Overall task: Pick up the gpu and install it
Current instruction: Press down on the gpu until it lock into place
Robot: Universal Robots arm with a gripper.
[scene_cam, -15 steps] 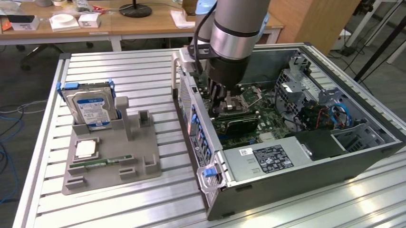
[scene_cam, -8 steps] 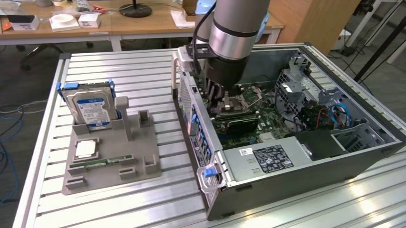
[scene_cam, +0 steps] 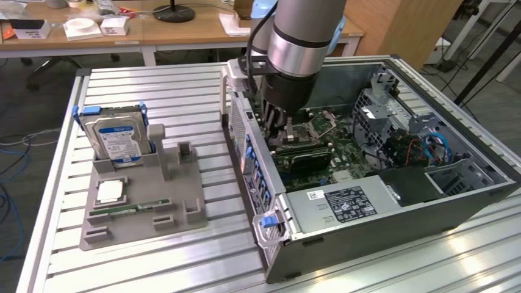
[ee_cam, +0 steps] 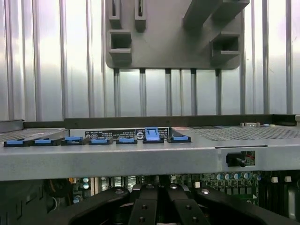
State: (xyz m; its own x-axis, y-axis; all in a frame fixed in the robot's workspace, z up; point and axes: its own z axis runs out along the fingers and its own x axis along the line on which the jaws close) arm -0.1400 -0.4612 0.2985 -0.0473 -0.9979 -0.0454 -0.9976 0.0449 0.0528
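Observation:
In the exterior view my gripper [scene_cam: 279, 131] reaches down into the open computer case [scene_cam: 456, 201], close to its rear wall. Its fingers are shut. Just beneath the tips sits the gpu [scene_cam: 308, 160], a dark cooler block on a green board over the motherboard. I cannot tell whether the fingers grip the card or only touch it. The wrist view has the shut black fingers [ee_cam: 140, 208] low inside the case, behind the grey rear wall [ee_cam: 140, 159] with its row of blue slot clips [ee_cam: 152, 135].
A grey parts holder [scene_cam: 143, 195] stands on the slatted table at the exterior view's left, carrying a hard drive [scene_cam: 116, 139], a processor [scene_cam: 110, 191] and a memory stick [scene_cam: 134, 207]. The power supply [scene_cam: 342, 204] and drive cage [scene_cam: 407, 128] crowd the case.

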